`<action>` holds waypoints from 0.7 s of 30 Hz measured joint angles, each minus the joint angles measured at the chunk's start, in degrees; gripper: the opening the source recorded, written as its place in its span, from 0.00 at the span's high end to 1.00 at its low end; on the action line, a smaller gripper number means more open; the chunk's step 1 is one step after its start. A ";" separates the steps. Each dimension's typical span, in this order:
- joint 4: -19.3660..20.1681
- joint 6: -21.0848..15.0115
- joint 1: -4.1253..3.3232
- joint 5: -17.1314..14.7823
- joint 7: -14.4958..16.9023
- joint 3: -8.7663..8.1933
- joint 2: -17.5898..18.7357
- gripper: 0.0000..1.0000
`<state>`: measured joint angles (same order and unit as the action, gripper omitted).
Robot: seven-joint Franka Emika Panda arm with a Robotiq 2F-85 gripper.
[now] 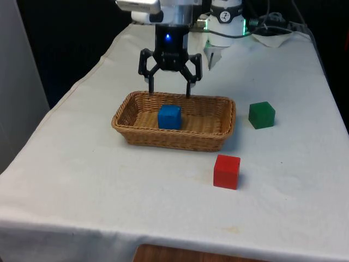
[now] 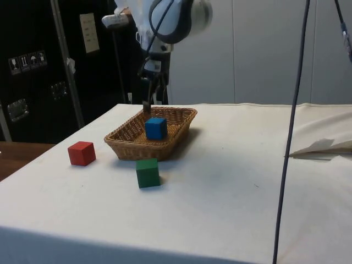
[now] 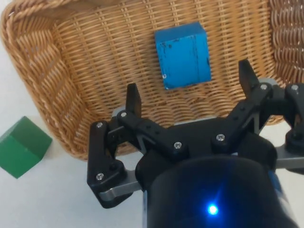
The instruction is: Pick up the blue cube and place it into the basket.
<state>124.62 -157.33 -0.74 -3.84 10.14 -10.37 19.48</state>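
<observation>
Inside the wicker basket (image 1: pixel 222 126): blue cube (image 1: pixel 169 117), resting on the floor; gripper (image 1: pixel 169 90) above the far rim, fingers spread, empty; green cube (image 1: pixel 262 115) and red cube (image 1: pixel 226 171) outside on the cloth.

The arm (image 1: pixel 180 11) was glossy white with rounded joint housings. The gripper (image 1: pixel 169 90) on the end was all black: a chunky round body, angular linkage bars with small silver screws, thin dark fingers (image 3: pixel 133 100), and grey metal plates at the base.
</observation>
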 measured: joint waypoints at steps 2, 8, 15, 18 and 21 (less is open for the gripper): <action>0.06 0.52 0.00 0.00 0.00 0.00 -0.69 0.00; 0.06 1.89 0.00 0.00 0.00 -0.06 -2.52 0.00; 0.06 3.84 0.06 0.00 0.00 -0.11 -4.93 0.00; 0.06 4.87 0.06 0.00 0.00 -0.11 -6.19 0.00; 0.06 5.61 0.06 0.00 0.00 -0.11 -7.16 0.00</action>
<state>124.68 -151.72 -0.69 -3.84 10.14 -10.49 12.32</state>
